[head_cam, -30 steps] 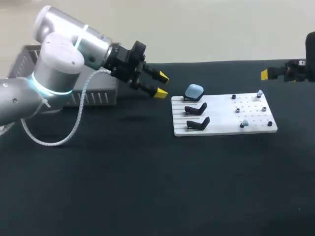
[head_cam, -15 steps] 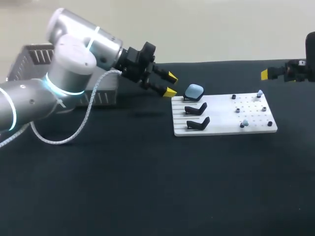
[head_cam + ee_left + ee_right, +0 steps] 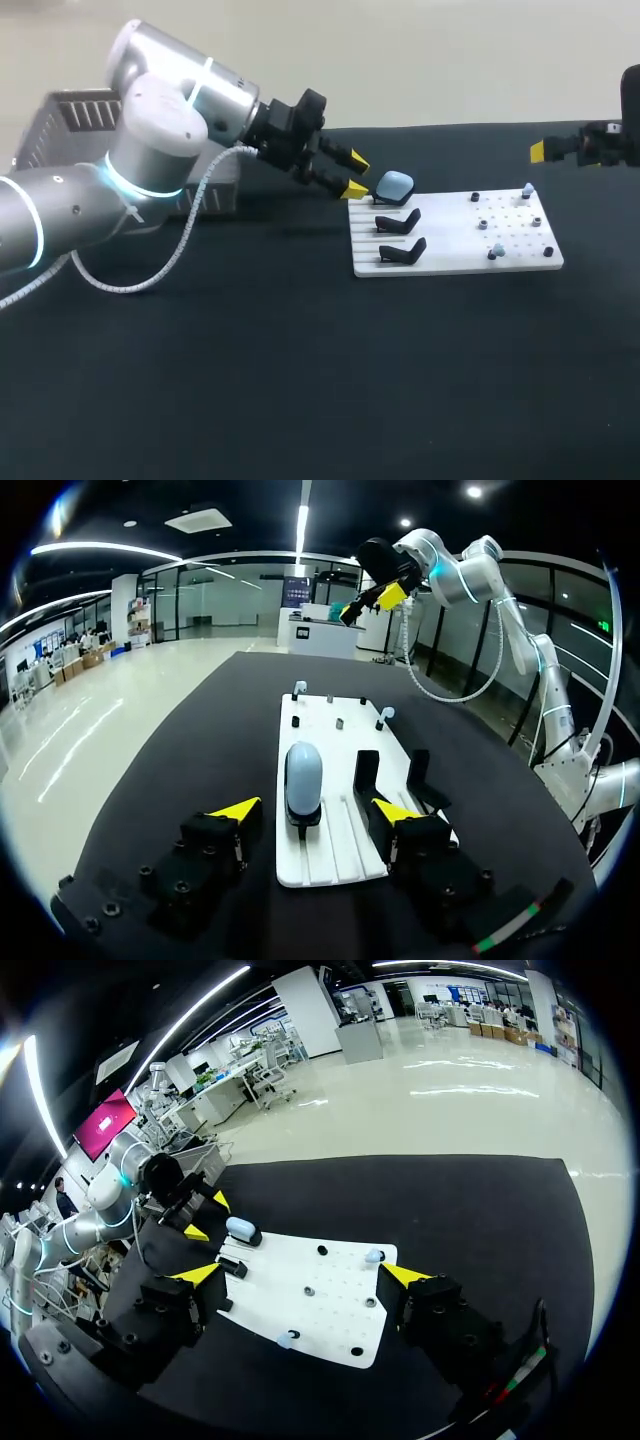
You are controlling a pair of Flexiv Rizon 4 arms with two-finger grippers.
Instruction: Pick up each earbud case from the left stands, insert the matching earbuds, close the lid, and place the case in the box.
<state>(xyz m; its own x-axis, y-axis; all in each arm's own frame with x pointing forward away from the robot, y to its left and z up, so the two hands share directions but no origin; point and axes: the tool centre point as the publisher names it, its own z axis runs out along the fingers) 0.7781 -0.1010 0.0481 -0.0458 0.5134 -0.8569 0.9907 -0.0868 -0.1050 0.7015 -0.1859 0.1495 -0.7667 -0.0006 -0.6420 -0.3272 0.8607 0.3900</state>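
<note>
Apparently mid-task: shows two nearer stands (image 3: 402,252) on the white board (image 3: 455,262) bare, the lone pale blue earbud case (image 3: 394,185) on the far stand, unlifted. Puts left gripper (image 3: 355,174) partly open just beside it, earbuds (image 3: 527,188) unloaded, right gripper (image 3: 302,1274) open, well apart, box (image 3: 75,115) contents hidden.

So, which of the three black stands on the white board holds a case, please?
The farthest stand, carrying the pale blue oval case; the other two are empty.
</note>
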